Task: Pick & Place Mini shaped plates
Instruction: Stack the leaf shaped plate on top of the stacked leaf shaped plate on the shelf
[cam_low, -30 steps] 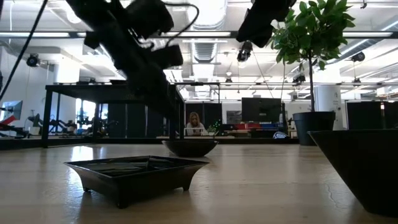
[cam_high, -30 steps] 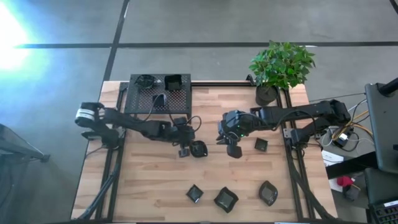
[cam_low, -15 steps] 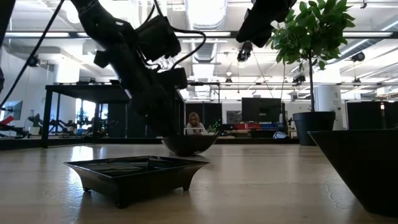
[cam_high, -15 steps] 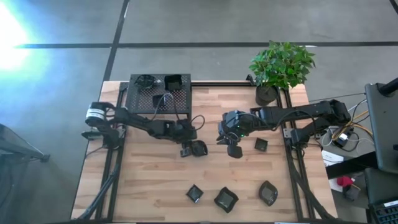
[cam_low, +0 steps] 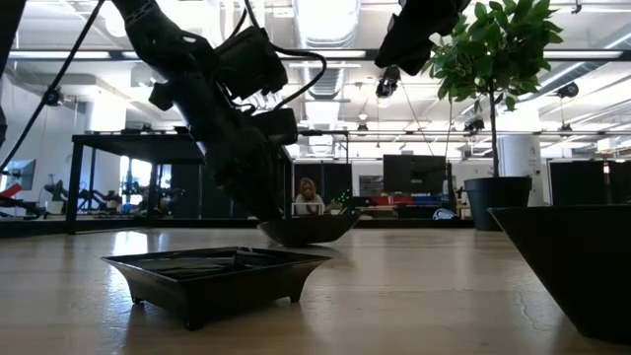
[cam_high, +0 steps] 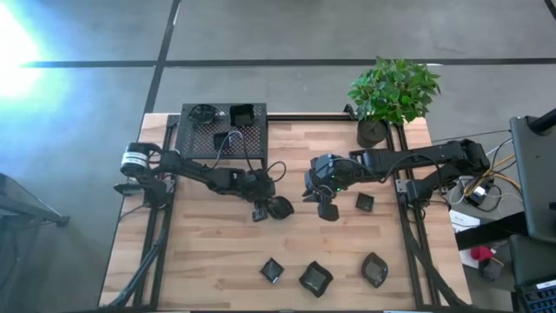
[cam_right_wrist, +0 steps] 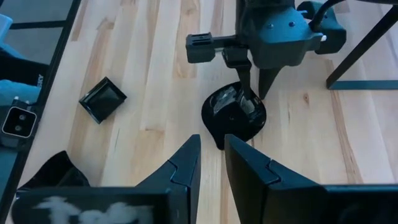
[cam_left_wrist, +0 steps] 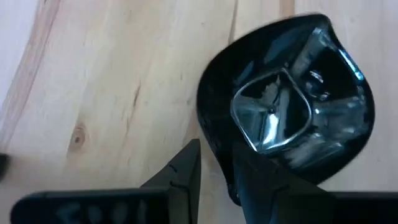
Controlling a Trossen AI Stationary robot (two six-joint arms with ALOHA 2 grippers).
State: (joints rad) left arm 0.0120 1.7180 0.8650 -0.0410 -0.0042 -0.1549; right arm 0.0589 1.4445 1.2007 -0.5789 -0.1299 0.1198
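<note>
A rounded glossy black mini plate (cam_high: 280, 207) lies on the wooden table near its middle. My left gripper (cam_high: 263, 209) has come down on the plate's left rim and is open, with one finger inside the hollow and one outside on the wood. My right gripper (cam_high: 327, 211) hangs above the table just right of that plate, slightly open and holding nothing. Other mini plates rest flat on the table: a small square one (cam_high: 365, 202) and three near the front edge (cam_high: 315, 278). My left gripper straddles the plate's rim (cam_left_wrist: 211, 146) with open jaws, slanting down from the table's left. One finger (cam_right_wrist: 247, 93) reaches into the hollow and the other (cam_right_wrist: 268, 79) stands outside it. In the low view the plate (cam_low: 311, 229) sits slightly tipped on the table.
A black perforated stand (cam_high: 221, 139) with three small dishes on it stands at the back left. A potted plant (cam_high: 375, 130) stands at the back right. Bare wood lies between the middle plate and the front row.
My left gripper has sunk toward the rounded plate and rolled a little, its fingers coming down astride the rim. The plate has tipped slightly and shifted a bit toward the table's right. My right gripper has kept still.
</note>
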